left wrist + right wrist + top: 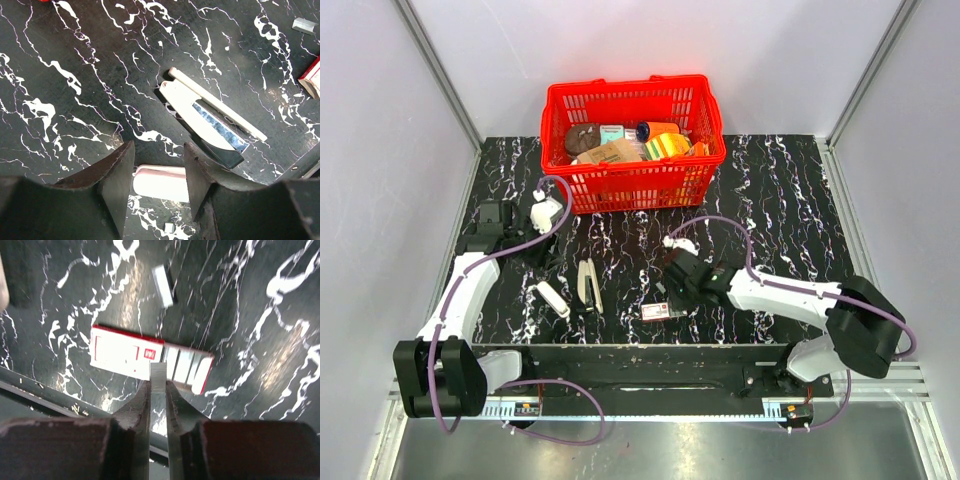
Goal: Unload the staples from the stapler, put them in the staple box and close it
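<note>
The stapler (588, 285) lies swung open on the black marble table, its pale arm and silvery channel (216, 126) spread apart. In the right wrist view, my right gripper (158, 384) is shut on a short strip of staples (158, 374), held just above a red-and-white staple box (127, 354) whose drawer is slid out. From above, that gripper (670, 298) hovers by the box (657, 311). My left gripper (159, 150) stands open over a white rounded oblong piece (160, 182), left of the stapler, touching nothing.
A red basket (632, 185) full of goods stands at the back. Another staple strip (163, 286) lies loose on the table beyond the box. A tiny staple fragment (170, 227) sits near the oblong piece. The black rail runs along the near edge.
</note>
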